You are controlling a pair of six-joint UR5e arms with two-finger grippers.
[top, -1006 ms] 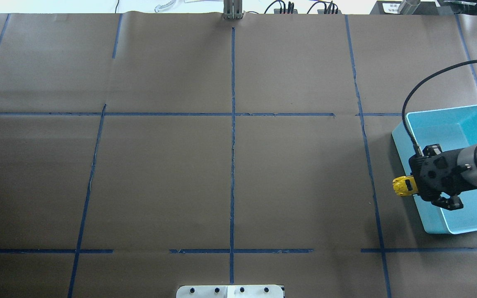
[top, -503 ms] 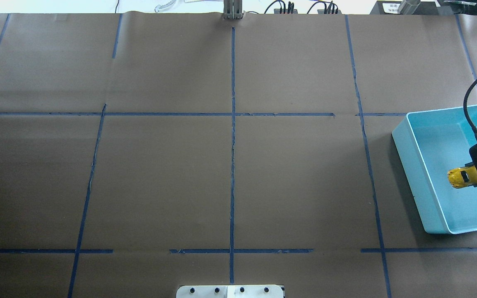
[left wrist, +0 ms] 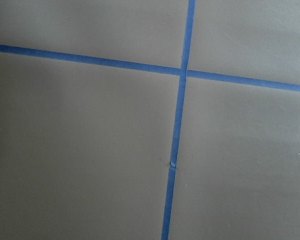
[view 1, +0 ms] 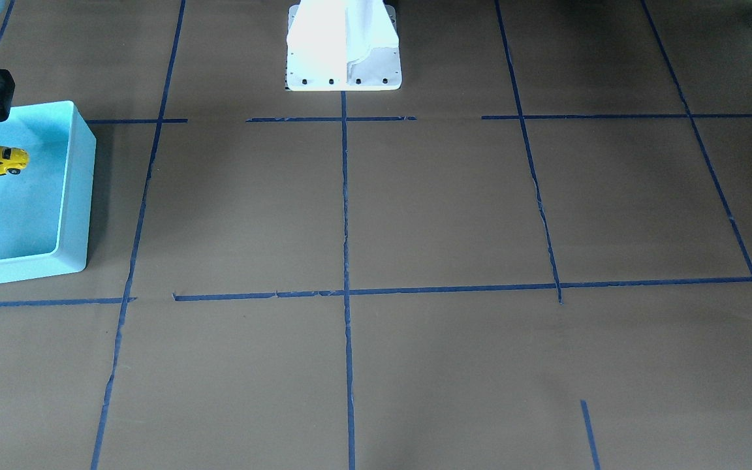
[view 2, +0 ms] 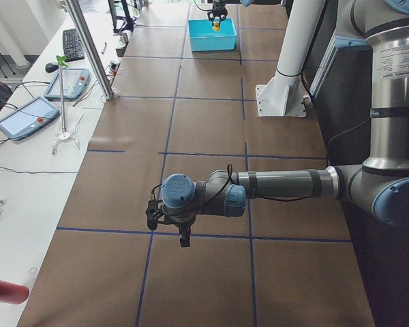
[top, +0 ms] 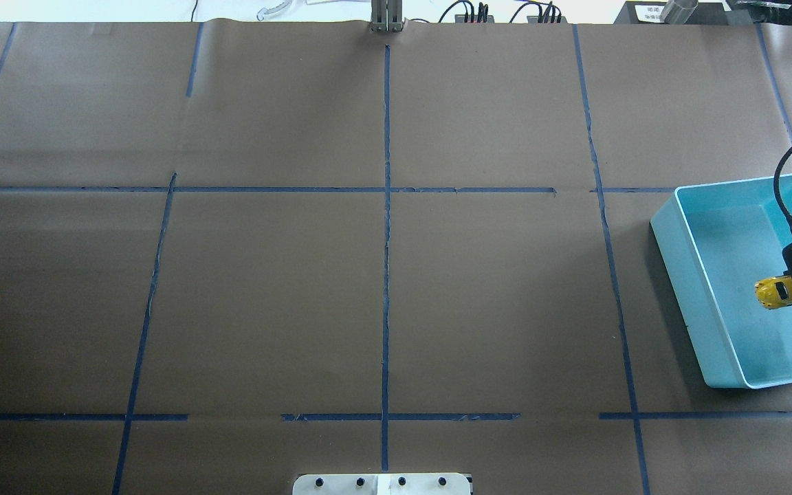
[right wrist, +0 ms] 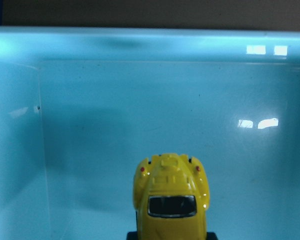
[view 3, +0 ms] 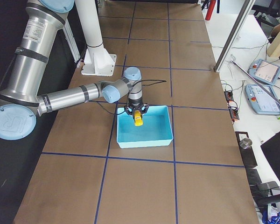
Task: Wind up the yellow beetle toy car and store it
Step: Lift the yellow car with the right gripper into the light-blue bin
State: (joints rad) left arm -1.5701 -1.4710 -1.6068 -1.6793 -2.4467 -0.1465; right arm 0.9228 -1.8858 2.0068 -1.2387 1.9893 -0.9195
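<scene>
Yellow against turquoise is what I get on the right wrist feed: the yellow beetle toy car (right wrist: 171, 197) is pinched at one end by the right end effector (top: 791, 294), whose jaws are closed on it. The free end points out over the floor of the turquoise bin (top: 691, 289).

From the overhead camera the car sits well inside the bin's walls rather than over a rim, so a release here should drop it in and not onto the counter (top: 492, 289). Its soft shadow lies off to one side on the bin floor. I read that as the car hanging a little clear of the bottom, though I can't be sure of the gap. Gripping it by one end keeps the wheels free, and I judge the winding part finished and storing as the step in hand. Next I would lower slightly and let go, gently, since a wound car may roll into a wall.

The left end effector (view 2: 185, 242) hangs over bare counter and blue tape (left wrist: 177, 125), well apart from the bin. It is open.
</scene>
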